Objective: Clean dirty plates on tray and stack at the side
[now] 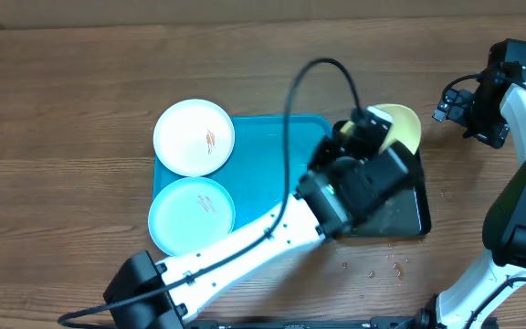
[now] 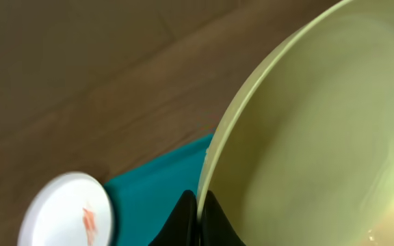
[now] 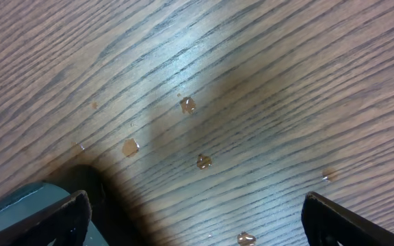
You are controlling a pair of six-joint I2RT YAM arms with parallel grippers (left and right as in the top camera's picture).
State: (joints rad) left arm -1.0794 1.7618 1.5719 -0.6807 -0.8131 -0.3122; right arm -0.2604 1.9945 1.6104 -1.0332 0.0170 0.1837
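Note:
My left gripper (image 2: 200, 212) is shut on the rim of the yellow-green plate (image 2: 320, 137) and holds it tilted above the black tray; in the overhead view the plate (image 1: 404, 125) sticks out past the left wrist (image 1: 359, 174). The white plate (image 1: 194, 137), with a reddish smear, lies on the upper left corner of the turquoise tray (image 1: 272, 164), and also shows in the left wrist view (image 2: 63, 212). The light blue plate (image 1: 191, 215), also smeared, lies on the tray's lower left. My right gripper (image 3: 195, 219) is open and empty over bare wood; in the overhead view it (image 1: 464, 108) is at the far right.
A narrower black tray (image 1: 405, 215) lies against the turquoise tray's right side. Water drops (image 1: 382, 268) dot the wood below it, and more drops (image 3: 187, 104) show under the right gripper. A black cable (image 1: 299, 82) loops over the turquoise tray.

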